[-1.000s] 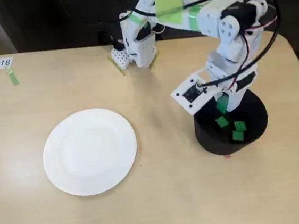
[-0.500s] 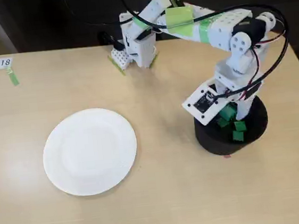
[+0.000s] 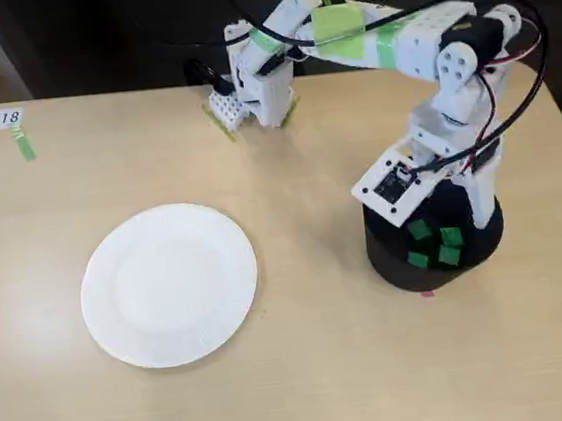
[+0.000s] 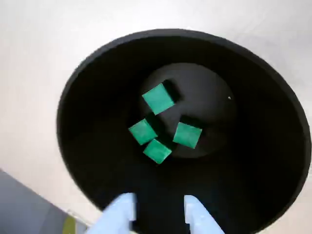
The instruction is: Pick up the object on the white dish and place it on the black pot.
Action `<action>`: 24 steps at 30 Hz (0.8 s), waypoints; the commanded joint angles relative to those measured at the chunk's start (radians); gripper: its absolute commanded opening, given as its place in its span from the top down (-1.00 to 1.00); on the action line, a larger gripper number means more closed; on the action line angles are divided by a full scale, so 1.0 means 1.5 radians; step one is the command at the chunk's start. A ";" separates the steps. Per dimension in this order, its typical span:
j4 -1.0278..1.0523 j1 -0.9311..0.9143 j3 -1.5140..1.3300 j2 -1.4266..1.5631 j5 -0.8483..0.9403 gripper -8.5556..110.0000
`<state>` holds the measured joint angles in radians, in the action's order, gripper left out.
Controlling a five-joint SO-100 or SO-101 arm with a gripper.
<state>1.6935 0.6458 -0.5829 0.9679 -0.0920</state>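
- In the fixed view a small label (image 3: 0,118) with a green tape strip (image 3: 24,147) sits at the far left corner of the table (image 3: 310,388).
- The white dish (image 3: 169,285) lies left of centre with nothing on it; bare tabletop rings it on every side.
- The arm's base (image 3: 260,82) stands at the far edge, centre.
- The black pot (image 3: 398,269) stands right of centre, well apart from the dish and near the table's right edge.
- In the wrist view four green cubes lie on the pot's floor, clear of its wall; the object (image 4: 158,98) is among them, though which cube it is cannot be told.
- The gripper (image 4: 159,210) hangs over the pot's mouth, fingers apart and holding nothing.
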 commanded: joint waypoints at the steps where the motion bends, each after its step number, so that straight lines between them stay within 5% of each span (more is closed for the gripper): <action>1: 0.000 0.002 -0.016 0.111 -0.010 0.86; 18: -0.005 -0.342 -0.062 0.579 0.029 0.86; 24: -0.252 -0.421 -0.523 0.929 0.001 0.86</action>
<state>1.5340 0.0706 -0.9618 2.1353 -0.0614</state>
